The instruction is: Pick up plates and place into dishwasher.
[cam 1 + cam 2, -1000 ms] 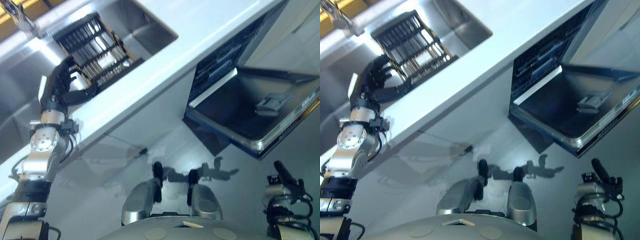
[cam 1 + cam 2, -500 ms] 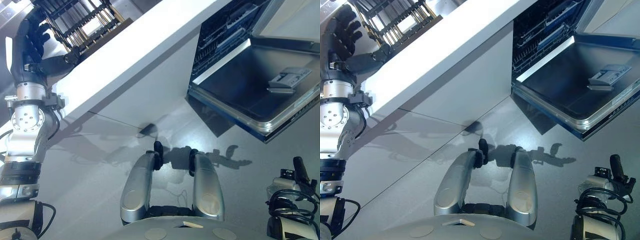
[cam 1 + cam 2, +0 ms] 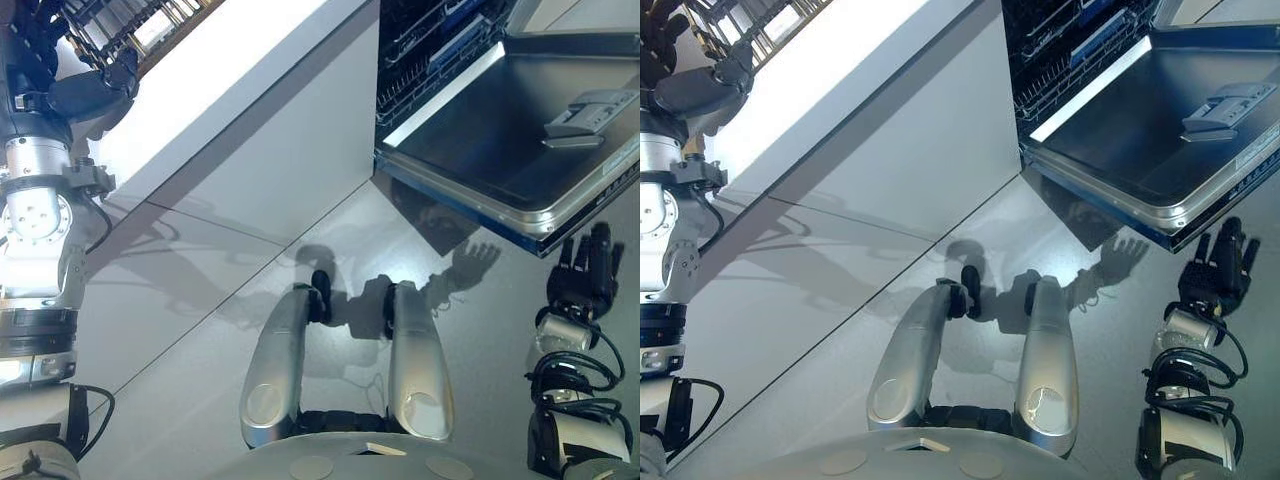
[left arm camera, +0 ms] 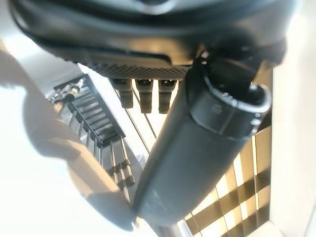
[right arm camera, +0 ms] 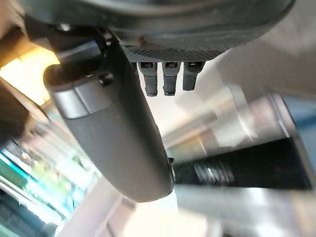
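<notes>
— Left hand (image 3: 75, 85): where is it placed, and is anything held?

— It is raised at the edge of the long white counter (image 3: 230, 70), beside the dark slatted dish rack (image 3: 120, 25) in the sink. In its wrist view the thumb is extended and the fingers are only slightly bent, with rack bars seen past them; nothing is gripped.

— And the right hand (image 3: 588, 275)?

— It is held low, just under the outer lip of the grey dishwasher door (image 3: 520, 130), which is folded down and open. Its fingers are spread straight, and nothing is carried.

— Where are the plates?

— No plate can be made out for certain. The rack slots are too partly seen to tell whether any are filled. If plates are there, they would lie just ahead of the left hand, on the sink side.

— So which relation governs the coming move?

— The rack is close by the left hand and well apart from the right; the dark wire dishwasher basket (image 3: 1070, 50) lies on the right side. A pick-up would be judged to fall to the left hand, followed by a carry across towards the open door.
</notes>
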### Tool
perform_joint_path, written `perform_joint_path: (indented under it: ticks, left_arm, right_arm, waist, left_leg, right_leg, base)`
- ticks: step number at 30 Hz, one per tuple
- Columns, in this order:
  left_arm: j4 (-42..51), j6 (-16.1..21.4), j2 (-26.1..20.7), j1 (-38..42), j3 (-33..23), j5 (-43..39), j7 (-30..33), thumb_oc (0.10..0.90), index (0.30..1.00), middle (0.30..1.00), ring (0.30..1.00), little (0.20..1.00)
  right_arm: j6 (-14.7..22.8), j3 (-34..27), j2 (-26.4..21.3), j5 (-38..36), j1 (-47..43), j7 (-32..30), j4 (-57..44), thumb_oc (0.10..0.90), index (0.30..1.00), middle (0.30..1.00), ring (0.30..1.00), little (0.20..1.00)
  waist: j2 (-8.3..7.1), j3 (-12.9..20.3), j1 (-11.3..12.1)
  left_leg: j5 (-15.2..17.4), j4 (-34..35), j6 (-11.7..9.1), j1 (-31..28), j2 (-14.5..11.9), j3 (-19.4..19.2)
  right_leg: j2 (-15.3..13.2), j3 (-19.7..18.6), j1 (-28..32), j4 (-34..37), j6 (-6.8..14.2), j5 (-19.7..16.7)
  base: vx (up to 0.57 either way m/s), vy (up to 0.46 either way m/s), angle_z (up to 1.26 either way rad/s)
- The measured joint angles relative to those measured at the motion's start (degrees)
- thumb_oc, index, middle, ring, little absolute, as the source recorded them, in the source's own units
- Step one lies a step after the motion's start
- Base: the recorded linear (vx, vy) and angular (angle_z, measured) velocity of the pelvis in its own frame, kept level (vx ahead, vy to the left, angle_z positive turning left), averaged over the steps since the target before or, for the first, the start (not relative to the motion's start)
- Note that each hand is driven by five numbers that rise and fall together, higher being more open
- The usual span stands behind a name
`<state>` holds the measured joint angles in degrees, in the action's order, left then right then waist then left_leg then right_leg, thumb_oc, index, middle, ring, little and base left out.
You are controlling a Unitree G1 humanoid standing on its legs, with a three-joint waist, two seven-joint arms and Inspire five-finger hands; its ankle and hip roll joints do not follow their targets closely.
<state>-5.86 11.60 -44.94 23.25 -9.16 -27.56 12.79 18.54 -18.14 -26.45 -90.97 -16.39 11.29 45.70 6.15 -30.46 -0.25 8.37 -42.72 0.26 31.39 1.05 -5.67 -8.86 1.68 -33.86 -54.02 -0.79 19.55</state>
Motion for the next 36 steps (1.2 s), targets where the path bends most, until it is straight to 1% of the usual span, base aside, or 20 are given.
perform_joint_path:
  ticks: [2, 5, 9, 11, 15, 20, 24, 28, 30, 33, 36]
  left_arm:
    - [-0.1, 0.0, -0.1, 0.6, -0.2, 0.0, -0.5, 0.8, 0.9, 0.9, 0.9, 0.9]
    - [-0.6, 0.0, -0.8, 1.2, 0.0, 0.0, -1.5, 0.8, 0.9, 0.9, 0.9, 0.9]
    - [-0.9, -0.1, -0.9, 1.9, 0.4, 0.0, -2.2, 0.8, 0.9, 0.9, 0.9, 0.9]
    - [-1.3, -0.1, -1.2, 2.7, 0.9, 0.0, -2.7, 0.8, 0.9, 0.9, 0.9, 0.9]
    - [-0.7, -0.1, -2.1, 3.7, 2.1, -0.2, -3.1, 0.8, 0.9, 0.9, 0.9, 0.9]
    - [0.3, -0.1, -3.0, 3.8, 2.7, -0.6, -2.9, 0.8, 0.9, 0.9, 0.9, 0.9]
    - [0.6, 0.0, -3.0, 3.6, 2.5, -0.6, -2.8, 0.8, 0.9, 0.9, 0.9, 0.9]
    - [0.5, 0.4, -3.1, 2.8, 2.0, -0.5, -2.9, 0.8, 0.9, 0.9, 0.9, 0.9]
    - [0.2, 0.7, -3.1, 2.8, 1.8, -0.5, -2.9, 0.8, 0.9, 0.9, 0.9, 0.9]
    - [-0.9, 1.0, -3.2, 2.8, 1.8, -0.6, -3.1, 0.8, 0.9, 0.9, 0.9, 0.9]
    - [-3.0, 0.8, -3.2, 2.6, 1.9, -0.8, -3.1, 0.8, 0.9, 0.9, 0.9, 0.9]
  right_arm:
    - [-1.2, 0.6, -1.2, 1.1, 0.2, 0.0, 0.0, 0.8, 0.9, 0.9, 0.9, 0.9]
    - [-4.1, 1.2, -3.4, 5.4, 0.2, -0.5, 0.0, 0.8, 0.9, 0.9, 0.9, 0.9]
    - [-7.7, 2.4, -6.5, 10.9, 0.2, -2.9, 0.0, 0.8, 0.9, 0.9, 0.9, 0.9]
    - [-11.3, 3.6, -8.8, 13.9, -0.4, -6.1, 0.0, 0.8, 0.9, 0.9, 0.9, 0.9]
    - [-13.7, 4.5, -10.9, 14.2, -0.5, -8.3, 0.0, 0.8, 0.9, 0.9, 0.9, 0.9]
    - [-15.2, 5.4, -12.1, 14.1, -0.4, -8.7, 0.0, 0.8, 0.9, 0.9, 0.9, 0.9]
    - [-15.1, 5.9, -12.2, 13.2, -0.4, -8.7, -0.3, 0.8, 0.9, 0.9, 0.9, 0.9]
    - [-14.3, 7.9, -12.1, 10.0, -0.4, -8.6, -1.4, 0.8, 0.9, 0.9, 0.9, 0.9]
    - [-14.0, 8.2, -11.7, 8.9, -0.3, -8.6, -2.1, 0.8, 0.9, 0.9, 0.9, 0.9]
    - [-12.8, 9.9, -11.1, 8.6, 0.0, -8.6, -4.2, 0.8, 0.9, 0.9, 0.9, 0.9]
    - [-12.5, 10.5, -10.4, 8.7, 0.1, -8.0, -6.9, 0.8, 0.9, 0.9, 0.9, 0.9]
  waist:
    - [0.02, 0.0, 0.0]
    - [0.03, 0.0, -0.1]
    - [0.03, 0.0, -0.1]
    - [0.04, 0.0, -0.1]
    - [0.03, 0.0, 0.2]
    - [0.0, 0.0, 0.2]
    - [-0.01, 0.0, 0.8]
    - [0.03, 0.0, 1.5]
    - [0.05, 0.0, 1.5]
    - [0.05, 0.0, 1.5]
    - [0.03, -0.1, 1.6]
  left_leg:
    - [0.0, -0.3, 0.0, 0.6, 0.0, 0.3]
    - [0.4, -1.6, -0.3, 1.3, 0.0, 0.9]
    - [0.5, -2.0, -0.5, 1.5, 0.1, 1.6]
    - [0.5, -1.9, -0.5, 1.7, 0.1, 2.1]
    - [0.0, -1.0, -1.0, 2.1, 0.2, 3.3]
    - [-0.3, -0.5, -1.2, 2.3, 0.4, 4.7]
    - [-0.7, 0.0, -1.2, 2.3, 0.4, 5.2]
    - [-0.5, 0.1, -1.4, 2.2, 0.4, 6.2]
    - [-0.5, 0.2, -1.6, 2.1, 0.3, 6.7]
    - [-0.5, 0.5, -2.1, 1.2, 0.1, 7.3]
    - [-0.9, 2.0, -2.4, -0.1, 0.1, 7.7]
  right_leg:
    - [-0.1, 0.2, -0.6, -0.2, 0.0, 0.0]
    - [-0.4, 0.9, -1.0, -1.0, -0.1, 0.0]
    - [-0.5, 1.6, -0.8, -1.0, -0.1, 0.0]
    - [-0.5, 2.1, -0.8, -0.7, -0.2, 0.0]
    - [-0.4, 3.4, -0.4, 0.6, -0.4, -0.1]
    - [-0.4, 4.9, 0.3, 1.7, -0.7, -0.4]
    - [-0.4, 5.6, 0.3, 2.4, -0.7, -0.4]
    - [-0.7, 7.3, 0.9, 3.5, -0.6, -0.7]
    - [-0.6, 7.7, 1.3, 3.7, -0.6, -0.7]
    - [-0.6, 8.5, 2.3, 4.5, -0.7, -0.9]
    - [-0.5, 9.0, 3.2, 5.8, -0.4, -1.0]
  base:
    - [0.0, -0.006, -0.03]
    - [0.02, 0.001, -0.06]
    - [0.04, 0.023, -0.02]
    - [0.02, 0.049, 0.05]
    - [0.01, 0.053, 0.09]
    - [0.01, 0.056, 0.05]
    - [0.01, 0.071, -0.05]
    - [0.02, 0.056, -0.16]
    - [0.02, 0.048, -0.05]
    - [0.03, 0.058, -0.08]
    - [0.05, 0.05, -0.18]
